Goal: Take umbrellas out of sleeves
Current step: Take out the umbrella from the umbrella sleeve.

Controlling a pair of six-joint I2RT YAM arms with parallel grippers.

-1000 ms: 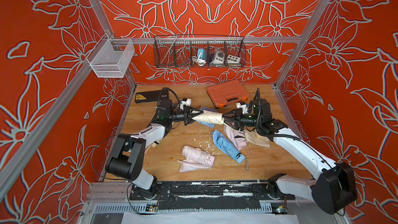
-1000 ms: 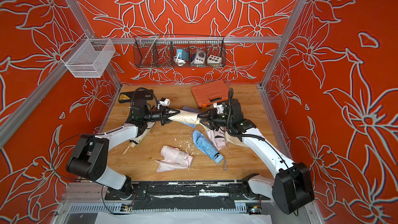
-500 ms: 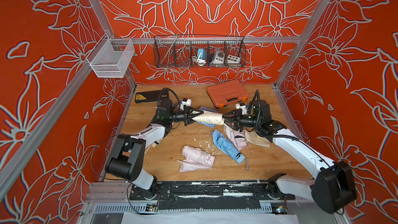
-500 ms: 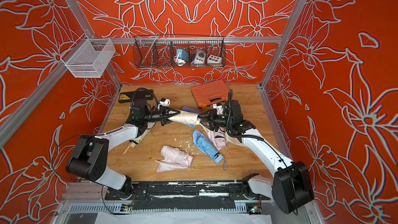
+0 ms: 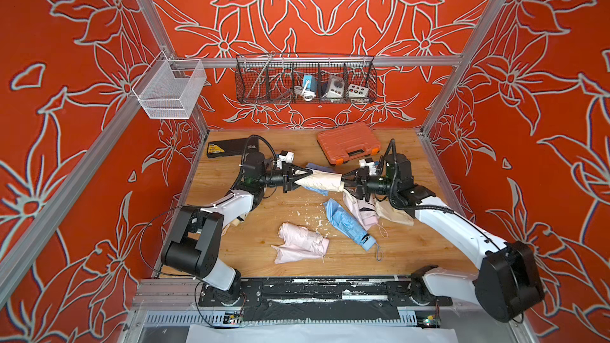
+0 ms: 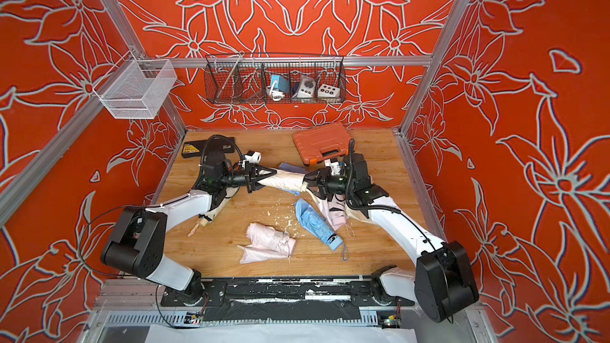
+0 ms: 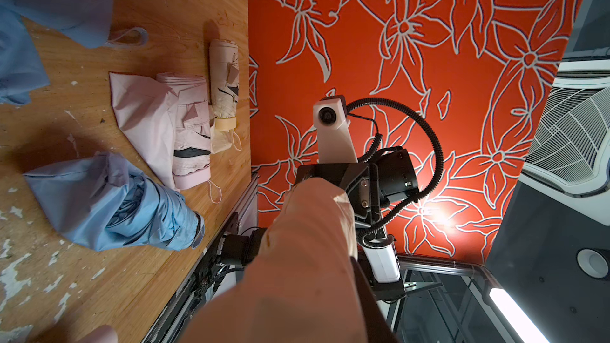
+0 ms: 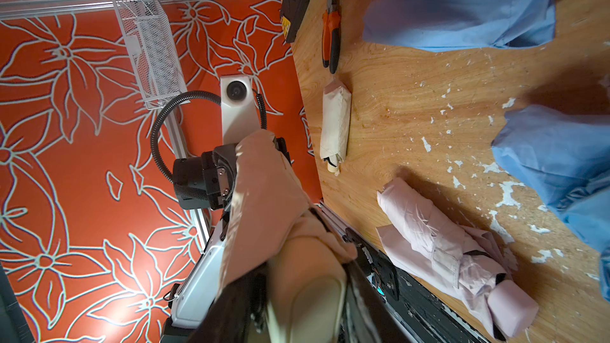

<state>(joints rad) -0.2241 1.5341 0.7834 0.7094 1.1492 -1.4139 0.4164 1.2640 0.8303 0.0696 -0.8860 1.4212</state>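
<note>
Pinching one end of the cream sleeve with the left end effector, clenched tight on the fabric, just in front of the orange plastic case. Closing on the opposite end with the right end effector, still part open around the cream umbrella where its butt pokes out of the sleeve mouth, plain in the right wrist view. Held roughly level between both arms, clear of the desk. Directly beneath, still close to the case: a limp light blue sleeve. Farther out from the case, toward the desk's front edge: a light blue umbrella, and a pale pink umbrella lying on a flat pale pink sleeve. Tucked under the right arm, nearer the case: another pink umbrella and a cream one. Well away from the case, beside the left arm: a sleeved cream umbrella, orange-handled pliers and a black box.
</note>
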